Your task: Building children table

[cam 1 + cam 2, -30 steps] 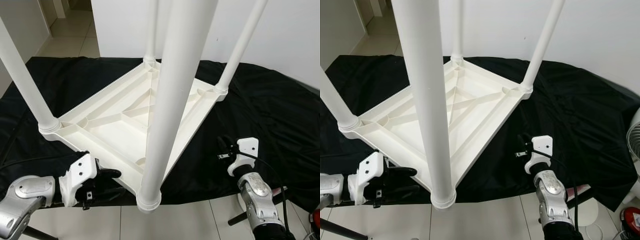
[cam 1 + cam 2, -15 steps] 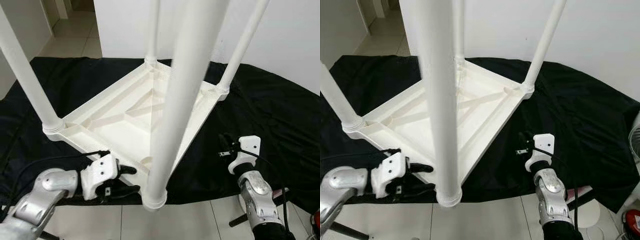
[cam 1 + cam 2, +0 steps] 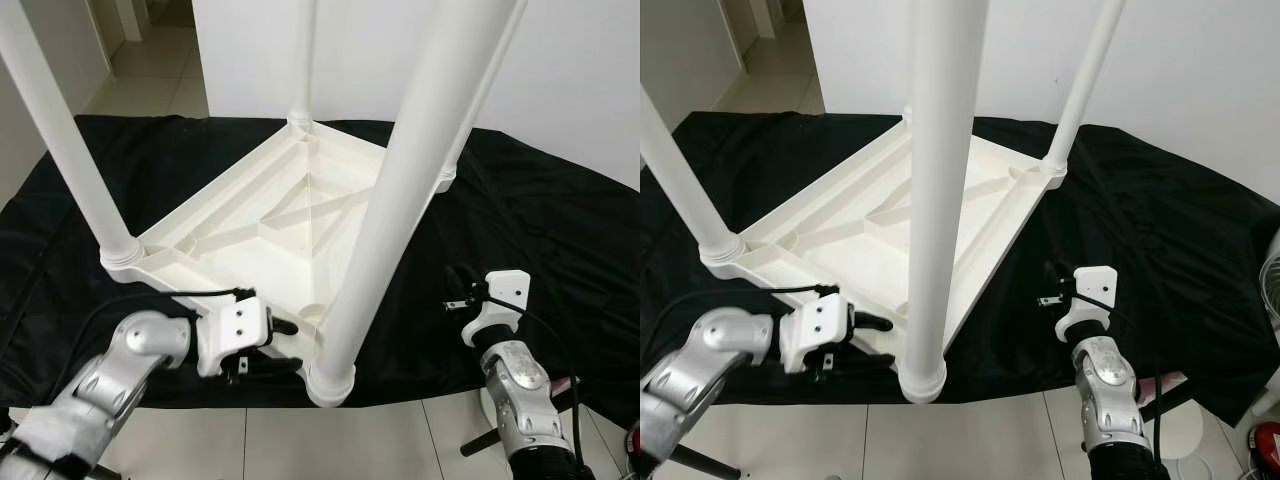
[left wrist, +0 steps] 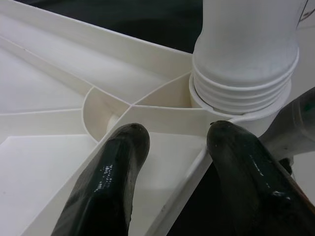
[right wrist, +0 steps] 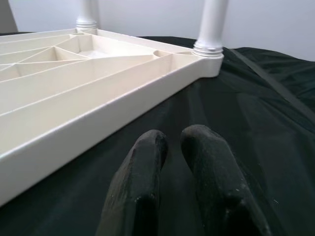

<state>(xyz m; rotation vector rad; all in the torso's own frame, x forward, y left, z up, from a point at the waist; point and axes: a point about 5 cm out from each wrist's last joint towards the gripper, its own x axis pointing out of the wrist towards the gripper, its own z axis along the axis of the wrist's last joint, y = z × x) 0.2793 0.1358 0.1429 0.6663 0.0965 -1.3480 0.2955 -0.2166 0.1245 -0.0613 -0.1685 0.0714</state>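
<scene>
Left gripper spread (prob. astride rim) by table leg.

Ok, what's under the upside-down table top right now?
A black cloth lies under the white table top, spreading past every edge. What the cloth covers is hidden. The left hand straddles the near rim.

The upturned children's table lies on a black cloth, and its four upright legs fence the space above it. The nearest leg rises just beside the left end effector, whose fingers stand spread across the tabletop's rim next to the leg's ribbed socket. Between the ribs the underside offers shallow open pockets. The right end effector hovers over bare cloth, apart from the table's edge, with open room around it.
</scene>
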